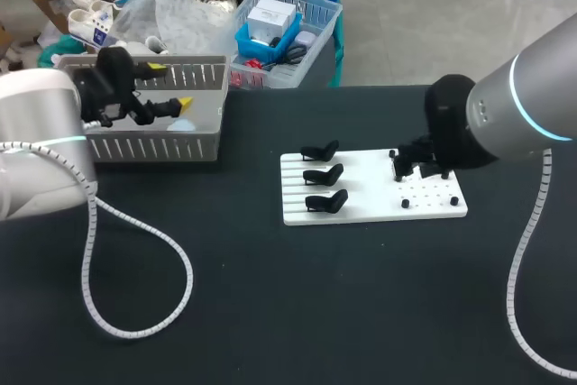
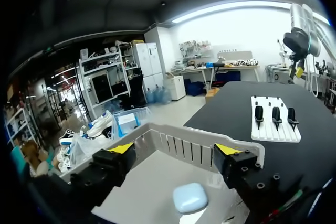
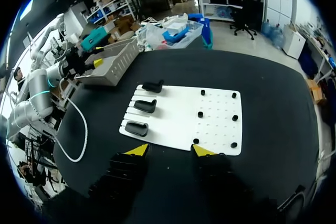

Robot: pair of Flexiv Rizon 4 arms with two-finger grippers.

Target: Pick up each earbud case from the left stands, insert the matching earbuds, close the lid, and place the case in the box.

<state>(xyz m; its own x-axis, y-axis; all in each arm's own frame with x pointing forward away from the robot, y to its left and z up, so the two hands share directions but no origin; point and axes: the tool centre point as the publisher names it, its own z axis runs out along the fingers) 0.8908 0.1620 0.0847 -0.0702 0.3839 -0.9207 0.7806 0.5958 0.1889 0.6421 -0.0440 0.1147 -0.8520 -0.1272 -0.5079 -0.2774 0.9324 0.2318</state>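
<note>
Here, a pale blue case (image 2: 190, 198) is seen lying with its lid down on the floor of the box (image 2: 173, 140). In the left wrist view it sits just under the left gripper (image 2: 173, 149), below the gap between the two fingers (image 2: 239, 169) and nearer to one of them. It is touched by neither. The fingers are spread wide and nothing is held; their yellow tips are level with the box's slatted wall. In the head view the same gripper is found above the box, with the case beneath it close to the near wall.

Well apart from the box, a white board (image 1: 370, 178) is laid flat on the dark table (image 1: 270, 295). Three black stands (image 1: 325, 174) are lined up along the board's left side, one behind another. Small black pegs (image 3: 234, 117) are set in the holed part on its right side.

The right gripper (image 3: 169, 150) is held over the board's near edge, below the pegs. Its fingers are parted, and only the table and the board's edge are seen between them. In the head view the right arm is shown coming in over the board's right end, so part of the peg field is covered by it.
</note>
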